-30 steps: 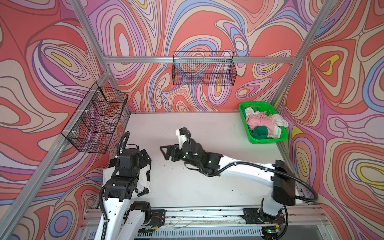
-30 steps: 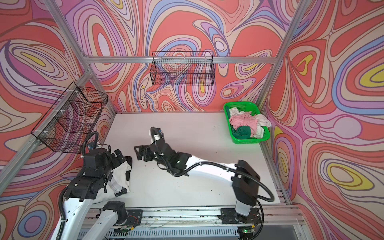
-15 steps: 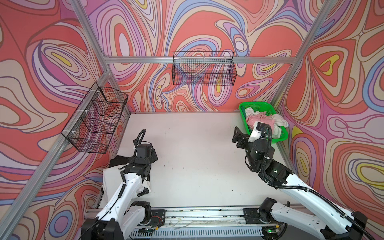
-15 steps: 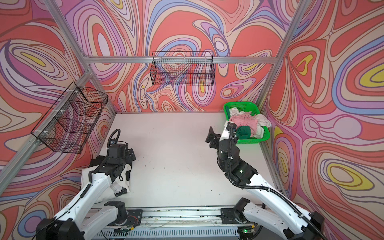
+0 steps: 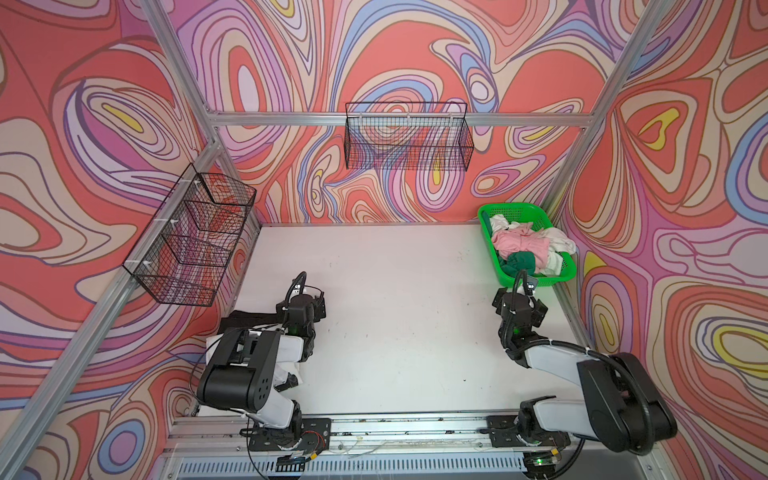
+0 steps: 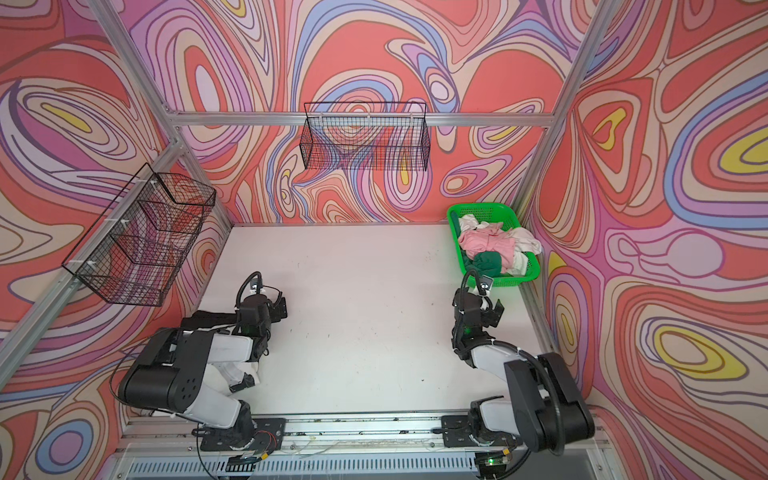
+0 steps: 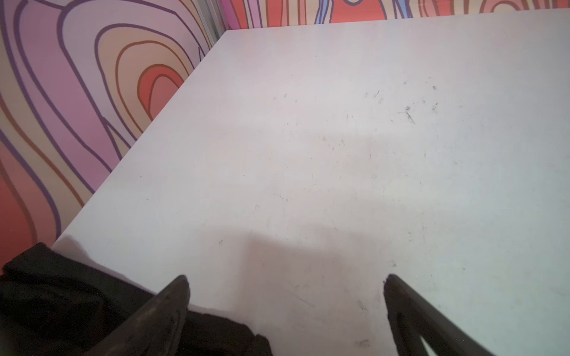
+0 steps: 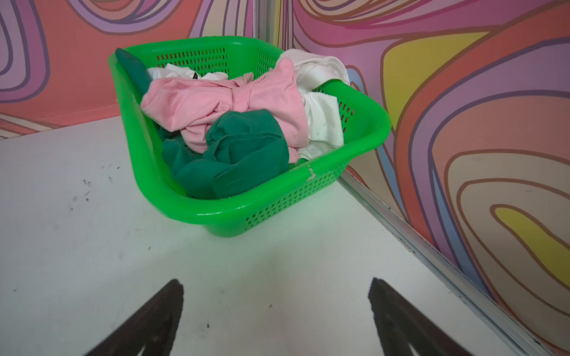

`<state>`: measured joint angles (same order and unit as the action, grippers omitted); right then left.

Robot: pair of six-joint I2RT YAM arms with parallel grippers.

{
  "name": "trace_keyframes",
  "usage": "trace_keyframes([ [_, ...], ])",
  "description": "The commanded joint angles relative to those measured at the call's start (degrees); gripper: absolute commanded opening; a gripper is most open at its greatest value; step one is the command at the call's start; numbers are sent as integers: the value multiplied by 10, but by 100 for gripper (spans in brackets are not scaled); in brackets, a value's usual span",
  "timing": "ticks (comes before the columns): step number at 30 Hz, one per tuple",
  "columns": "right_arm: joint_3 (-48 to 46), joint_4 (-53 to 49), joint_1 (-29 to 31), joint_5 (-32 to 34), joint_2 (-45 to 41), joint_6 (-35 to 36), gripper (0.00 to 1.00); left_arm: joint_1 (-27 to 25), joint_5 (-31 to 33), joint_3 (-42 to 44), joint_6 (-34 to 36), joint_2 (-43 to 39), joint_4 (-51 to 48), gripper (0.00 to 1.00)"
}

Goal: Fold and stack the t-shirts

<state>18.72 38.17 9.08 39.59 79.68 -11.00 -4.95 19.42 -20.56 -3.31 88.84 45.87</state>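
Observation:
Pink [image 8: 222,101], dark green [image 8: 240,151] and white [image 8: 320,123] t-shirts lie crumpled in a bright green basket [image 8: 132,123], at the back right in both top views [image 5: 485,226] [image 6: 454,232]. A black t-shirt [image 5: 249,320] [image 7: 61,302] lies at the table's left edge, partly under the left arm. A patch of off-white cloth [image 5: 212,340] shows beside it. My left gripper [image 7: 285,279] [image 5: 309,303] stands open over bare table just right of the black shirt. My right gripper [image 8: 274,282] [image 5: 521,307] is open, a short way in front of the basket, holding nothing.
Black wire baskets hang on the back wall [image 5: 407,141] and the left wall [image 5: 191,241]. The white table [image 5: 395,311] is walled on three sides. A metal rail [image 5: 395,428] with both arm bases runs along the front edge.
The right arm, stretched across to the table's left-middle a second ago, has swung back to the right side by the basket. The left arm has folded back over the black shirt.

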Motion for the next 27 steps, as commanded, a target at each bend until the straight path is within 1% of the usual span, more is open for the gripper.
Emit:
trace_keyframes([
  [1,-24,243,-10,-42,61,39,98,6,-25,-7,19,6,77,100],
  [2,-22,274,-10,-59,81,60,98,6,-25,-10,16,2,64,100],
  [3,-20,292,-14,-75,105,60,98,6,-26,-10,15,1,63,100],
  [4,-23,362,-17,-86,147,79,99,6,-26,-7,17,4,74,100],
  [6,30,250,-21,-185,158,95,98,6,-26,-6,16,1,72,100],
  [7,25,301,-27,-190,192,99,98,6,-26,-5,17,2,75,100],
  [8,14,318,-30,-179,187,86,98,6,-26,-4,19,1,79,100],
  [9,16,288,-43,-191,176,71,98,4,-26,-2,20,0,80,100],
  [10,12,312,-45,-188,182,76,98,2,-24,0,24,0,83,100],
  [12,24,289,-43,-193,180,79,98,1,-24,1,25,1,87,100],
  [14,21,300,-43,-192,182,83,98,1,-24,1,25,1,87,100],
  [15,26,288,-43,-195,182,82,98,1,-24,1,25,2,88,100],
  [21,27,290,-43,-195,184,84,98,1,-24,1,25,2,87,100],
  [24,37,269,-43,-203,188,79,98,1,-24,1,25,1,87,100],
  [27,24,293,-44,-201,183,84,98,1,-24,1,25,1,87,100],
])
